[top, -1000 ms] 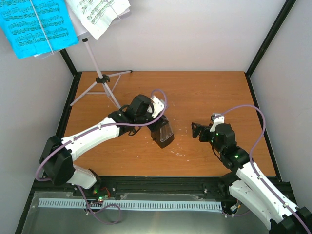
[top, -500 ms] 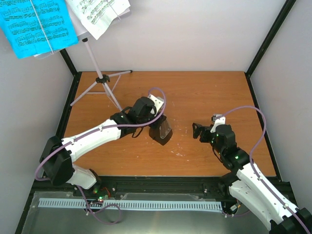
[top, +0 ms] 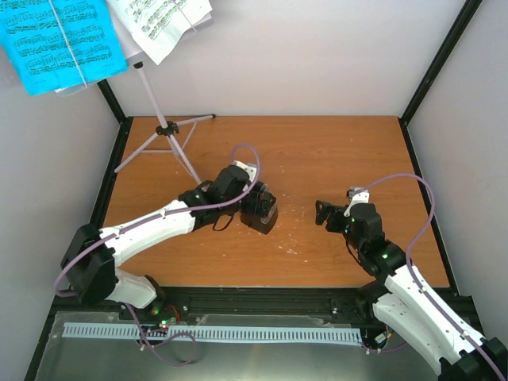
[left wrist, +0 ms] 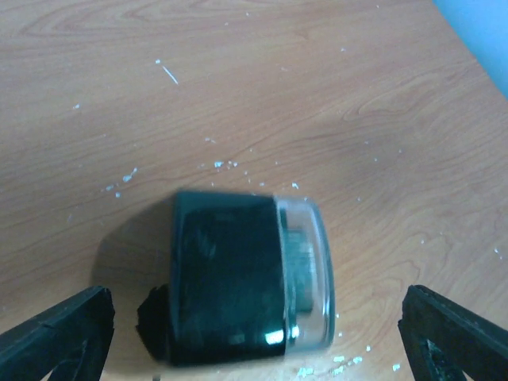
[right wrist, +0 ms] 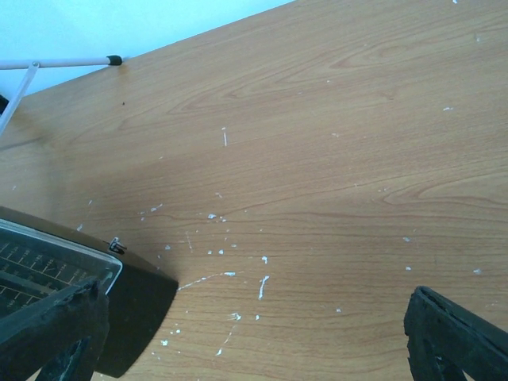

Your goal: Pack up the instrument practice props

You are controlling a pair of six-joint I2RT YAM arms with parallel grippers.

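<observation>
The black metronome (top: 265, 217) with its clear cover rests on the wooden table (top: 333, 151), left of centre. My left gripper (top: 255, 203) hangs over it, open, with a finger well off either side and neither touching. From the left wrist the metronome (left wrist: 250, 278) shows from above between the wide-apart fingertips (left wrist: 59, 333). My right gripper (top: 324, 213) is open and empty to its right, and the metronome's corner (right wrist: 87, 294) shows in the right wrist view. The thin tripod music stand (top: 163, 129) stands at the back left. It carries blue music sheets (top: 59, 40) and white music sheets (top: 163, 20).
Black frame posts (top: 438, 59) and pale walls close in the table on three sides. One tripod leg (right wrist: 63, 62) reaches along the back wall. A metal rail (top: 214, 333) runs along the near edge below the arm bases.
My left gripper has set the tilted metronome down on the table and opened, letting it go. The right arm has barely moved.
</observation>
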